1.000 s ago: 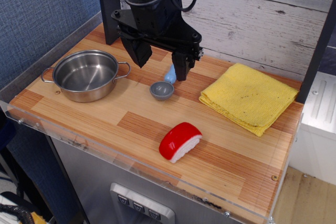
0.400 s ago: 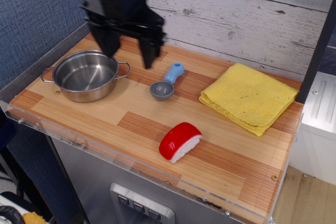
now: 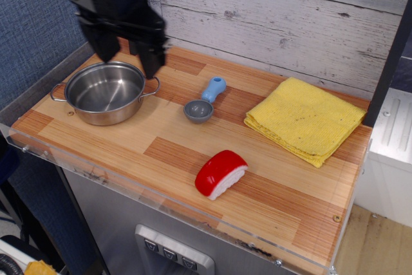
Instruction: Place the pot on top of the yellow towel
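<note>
Pot (image 3: 105, 92) empty, left on worktop (image 3: 180, 159). Yellow towel (image 3: 304, 119) bare, right. Tool (image 3: 126, 58) upper left, hovering over pot's rear rim, fingers spread.

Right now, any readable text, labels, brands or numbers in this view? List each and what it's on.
None readable.
The pot, yellow towel, blue-handled scoop and red-and-white sushi toy carry no markings.
The buttons on the grey panel under the table edge show marks too small to read.

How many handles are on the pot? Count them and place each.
2. On the pot: one handle on its left side, the other on its right, beneath the open gripper. None seems hidden.
</note>
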Controlling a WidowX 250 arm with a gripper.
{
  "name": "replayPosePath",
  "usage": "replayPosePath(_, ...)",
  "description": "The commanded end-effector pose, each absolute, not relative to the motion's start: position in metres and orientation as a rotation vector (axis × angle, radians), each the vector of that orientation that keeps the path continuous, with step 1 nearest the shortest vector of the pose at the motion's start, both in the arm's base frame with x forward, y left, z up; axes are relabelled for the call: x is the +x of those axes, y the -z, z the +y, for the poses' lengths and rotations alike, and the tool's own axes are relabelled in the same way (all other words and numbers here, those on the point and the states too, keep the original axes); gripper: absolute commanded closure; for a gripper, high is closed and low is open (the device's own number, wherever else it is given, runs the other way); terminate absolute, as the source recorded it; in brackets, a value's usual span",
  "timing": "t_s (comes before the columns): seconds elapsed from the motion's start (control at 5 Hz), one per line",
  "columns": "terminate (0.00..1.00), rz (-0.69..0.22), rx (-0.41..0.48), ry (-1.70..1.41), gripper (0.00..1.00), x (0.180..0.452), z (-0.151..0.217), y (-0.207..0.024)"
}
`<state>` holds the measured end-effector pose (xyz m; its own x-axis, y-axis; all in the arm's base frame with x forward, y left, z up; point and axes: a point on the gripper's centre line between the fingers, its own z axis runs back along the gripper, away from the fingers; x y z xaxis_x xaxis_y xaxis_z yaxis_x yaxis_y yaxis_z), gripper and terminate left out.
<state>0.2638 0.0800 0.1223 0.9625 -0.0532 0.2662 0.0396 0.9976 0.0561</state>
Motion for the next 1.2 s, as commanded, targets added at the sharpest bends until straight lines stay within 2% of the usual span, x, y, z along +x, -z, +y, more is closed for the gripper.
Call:
replayPosePath(0.0,0.00,-0.288,0.073,0.165,0.00,0.271,0.092,-0.108)
replayPosePath(0.6,0.00,-0.205,0.045,0.140,0.00,0.280,0.108,-0.059)
replayPosePath(1.0,0.00,-0.145,0.070,0.102,0.00,0.285,0.120,-0.030)
